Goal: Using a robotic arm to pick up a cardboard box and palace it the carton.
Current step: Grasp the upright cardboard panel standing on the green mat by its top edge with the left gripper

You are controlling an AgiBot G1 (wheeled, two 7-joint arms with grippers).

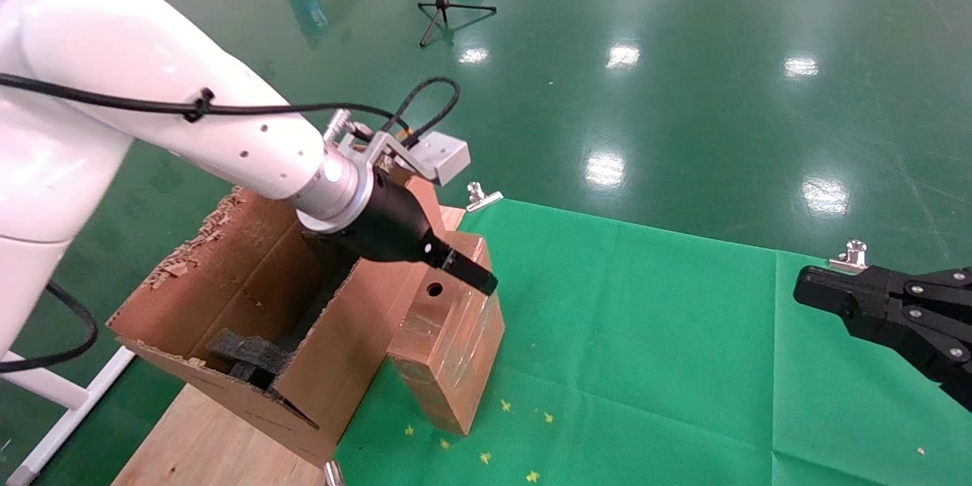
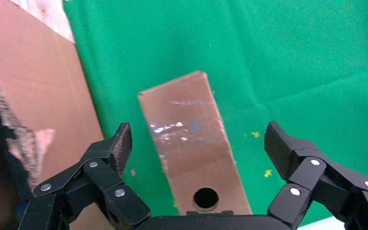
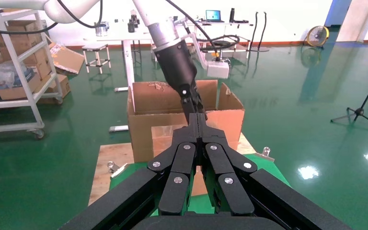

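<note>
- The cardboard box (image 1: 449, 338) stands on the green-covered surface (image 1: 645, 334), just beside the carton's (image 1: 250, 304) near wall; whether the two actually touch, I can't tell from here.
- The left gripper (image 2: 196, 143) hangs right over the box with its jaws spread wide, holding nothing. In the left wrist view one finger sits off each long side of the taped face, so the box lies between the jaws and below them.
- The box's long axis runs at a slant away from the wrist, with the small round hole at the end nearest it. The jaws open roughly across that axis, so they would close on the narrow width, which looks to me like the right line-up for a grasp.
- What is left, as I judge it, is a descent so the fingers (image 2: 120, 143) pass down either side, then a squeeze. The finger on the carton side has little room beside the carton wall and could catch on it.
- The left arm is clearly the nearer one. The right gripper (image 1: 805, 292) is parked well apart, over the far edge of the cloth, jaws pressed together and empty.
- The carton is open at the top, with black foam (image 1: 247, 357) inside, next to the box.
</note>
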